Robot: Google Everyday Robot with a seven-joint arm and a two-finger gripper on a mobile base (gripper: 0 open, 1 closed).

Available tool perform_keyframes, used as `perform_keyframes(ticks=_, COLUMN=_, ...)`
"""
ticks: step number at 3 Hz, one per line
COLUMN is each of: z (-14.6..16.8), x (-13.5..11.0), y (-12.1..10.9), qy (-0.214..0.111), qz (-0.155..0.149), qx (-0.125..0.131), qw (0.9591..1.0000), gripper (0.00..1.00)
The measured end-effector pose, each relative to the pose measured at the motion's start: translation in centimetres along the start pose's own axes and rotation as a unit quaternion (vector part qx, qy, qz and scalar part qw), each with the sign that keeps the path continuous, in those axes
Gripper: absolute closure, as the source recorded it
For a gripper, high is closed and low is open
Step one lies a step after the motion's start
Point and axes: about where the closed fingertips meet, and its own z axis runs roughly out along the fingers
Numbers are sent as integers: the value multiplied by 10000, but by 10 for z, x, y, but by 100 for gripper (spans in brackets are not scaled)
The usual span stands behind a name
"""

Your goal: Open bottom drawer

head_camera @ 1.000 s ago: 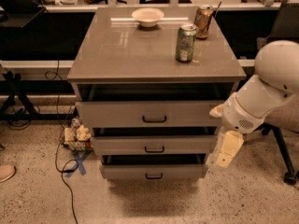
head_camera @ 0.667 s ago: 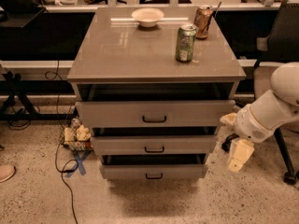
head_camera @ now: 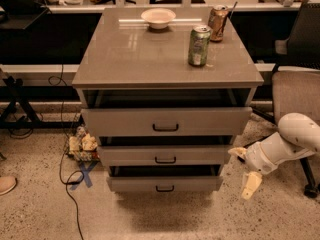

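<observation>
The grey cabinet (head_camera: 167, 59) has three drawers. The bottom drawer (head_camera: 200, 183) is the lowest, with a short grey front and a small black handle (head_camera: 165, 188). A dark gap shows above its front, and its inside is hidden. The middle drawer (head_camera: 135, 155) and the top drawer (head_camera: 120, 121) sit above it with the same handles. My gripper (head_camera: 243, 168) hangs low at the right of the cabinet, just beside the bottom drawer's right end and clear of its handle. It is open and empty, with one cream finger (head_camera: 251, 184) pointing down.
On the cabinet top stand a green can (head_camera: 199, 45), a brown can with a straw (head_camera: 218, 22) and a white bowl (head_camera: 158, 17). An office chair (head_camera: 300, 91) stands close at the right. Cables and a crumpled bundle (head_camera: 82, 146) lie on the floor at the left.
My arm has swung down beside the cabinet's right side. The gripper is now lower, near the floor. The drawers have not moved.
</observation>
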Motion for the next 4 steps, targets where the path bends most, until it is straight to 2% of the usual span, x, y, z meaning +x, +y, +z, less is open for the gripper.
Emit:
perform_keyframes(ticks=2, z=11, x=6, y=-2, qy=8, qz=80, qx=-36, qw=10000, gripper=0)
perform_keyframes(ticks=3, z=50, x=22, y=-13, qy=131, qz=-36, qx=-114, qw=9998, gripper=0)
perform_keyframes(ticks=4, z=94, x=39, y=-21, qy=16, qz=-251, qx=-209, qw=9995, gripper=0)
